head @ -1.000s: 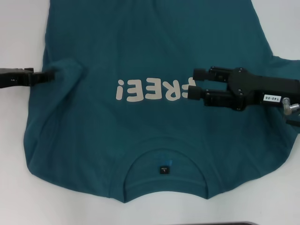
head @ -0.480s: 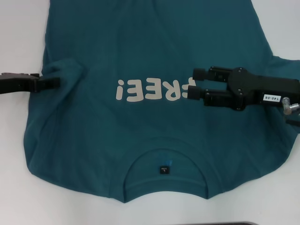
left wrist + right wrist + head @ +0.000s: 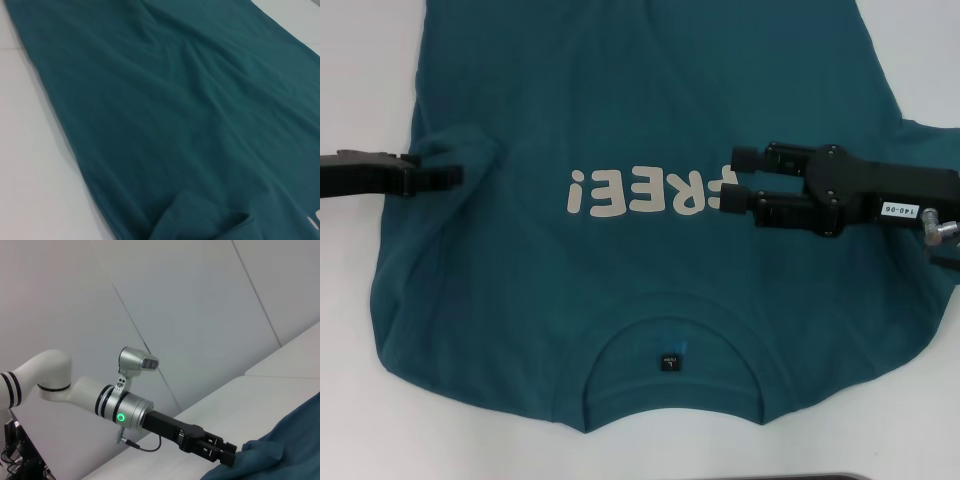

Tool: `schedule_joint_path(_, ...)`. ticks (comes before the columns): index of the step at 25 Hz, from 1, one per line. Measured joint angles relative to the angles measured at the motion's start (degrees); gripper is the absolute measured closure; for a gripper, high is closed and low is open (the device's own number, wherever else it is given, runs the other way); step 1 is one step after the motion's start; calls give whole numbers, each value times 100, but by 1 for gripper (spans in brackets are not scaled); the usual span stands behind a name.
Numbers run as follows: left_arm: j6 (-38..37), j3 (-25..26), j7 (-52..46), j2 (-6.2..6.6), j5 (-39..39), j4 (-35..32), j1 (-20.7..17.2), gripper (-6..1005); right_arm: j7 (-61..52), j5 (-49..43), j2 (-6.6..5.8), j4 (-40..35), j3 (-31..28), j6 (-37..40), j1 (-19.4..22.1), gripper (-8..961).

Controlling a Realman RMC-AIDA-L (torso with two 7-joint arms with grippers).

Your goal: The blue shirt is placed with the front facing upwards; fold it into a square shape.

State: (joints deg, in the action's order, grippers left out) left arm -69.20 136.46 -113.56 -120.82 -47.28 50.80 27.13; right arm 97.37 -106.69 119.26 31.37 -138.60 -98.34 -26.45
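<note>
The blue shirt [image 3: 650,110] lies spread front up on the white table [image 3: 360,420]. Its off-white "FREE!" lettering [image 3: 640,190] reads upside down, and the collar [image 3: 670,405] with a small black label [image 3: 669,362] points toward me. My left gripper [image 3: 456,176] reaches in low from the left and is open at a raised fold [image 3: 460,148] at the shirt's left edge. The right wrist view shows that gripper [image 3: 226,453] meeting the bunched cloth [image 3: 285,445]. My right gripper [image 3: 736,177] hovers open over the lettering's right end, hiding part of it. The left wrist view shows teal cloth [image 3: 175,100] with a folded flap [image 3: 200,220].
White table shows on both sides of the shirt and along the near edge [image 3: 470,440]. A dark strip [image 3: 820,477] sits at the bottom edge of the head view. Grey wall panels [image 3: 175,300] stand behind the left arm [image 3: 90,395].
My left gripper has slid a little to the right, further over the shirt's left edge. The right gripper has stayed still.
</note>
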Motion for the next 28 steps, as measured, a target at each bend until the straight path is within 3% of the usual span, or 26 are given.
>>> schedule_joint_path(16, 657, -154, 49, 4, 49, -65, 55, 296, -9, -1, 0, 0, 0, -8, 14, 184)
schedule_joint_path(28, 707, -255, 50, -81, 304, -80, 142, 295, -18, 9, 0, 18, -9, 0, 0, 185)
